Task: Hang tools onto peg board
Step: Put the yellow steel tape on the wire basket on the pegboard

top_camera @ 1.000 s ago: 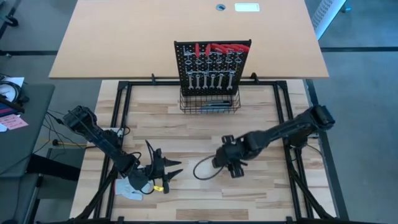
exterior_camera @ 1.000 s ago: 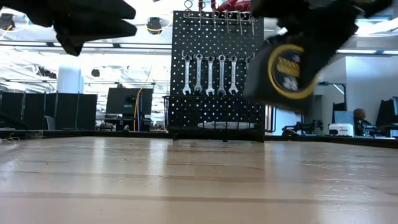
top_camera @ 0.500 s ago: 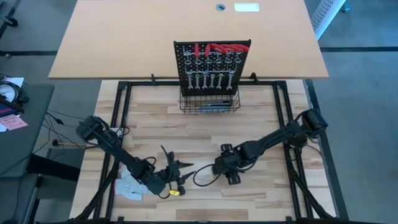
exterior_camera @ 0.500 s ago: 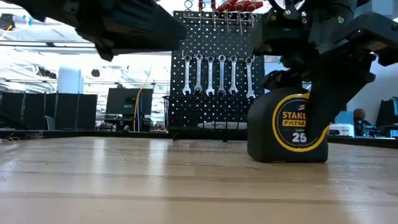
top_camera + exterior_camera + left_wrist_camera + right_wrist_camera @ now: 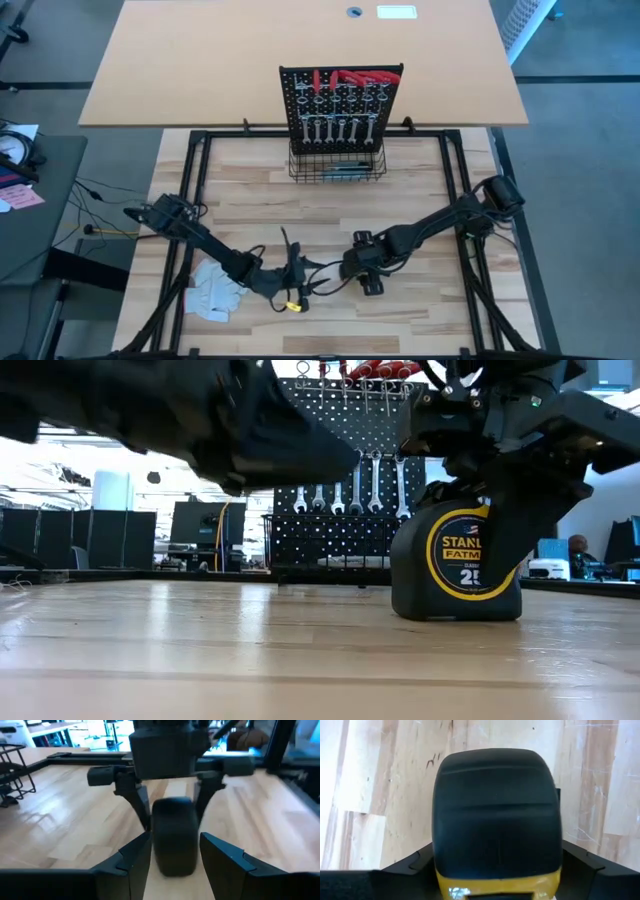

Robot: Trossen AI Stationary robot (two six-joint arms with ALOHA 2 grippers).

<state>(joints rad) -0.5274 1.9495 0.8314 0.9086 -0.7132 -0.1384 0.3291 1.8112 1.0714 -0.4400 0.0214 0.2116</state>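
The tape measure (image 5: 457, 565) is a fat, rounded block, black with a yellow ring on its side. It stands on the pale wooden surface (image 5: 420, 195), low and a bit right of the middle in the high view. The right pincer (image 5: 470, 525) comes down over it, one dark finger on each side, but I cannot tell if they squeeze it or have let go. The left pincer (image 5: 172, 855) points at it from the left, its two fingers partly open with the tape measure just in front of the gap, not held.

The peg board (image 5: 341, 105) is a flat black metal sheet full of little holes, standing at the top middle. Shiny silver wrenches (image 5: 337, 129) hang in a row, with red-handled tools (image 5: 345, 78) above. A black wire basket (image 5: 337, 166) at its foot holds something thin and grey. A soft white glove (image 5: 212, 294) lies at the lower left.
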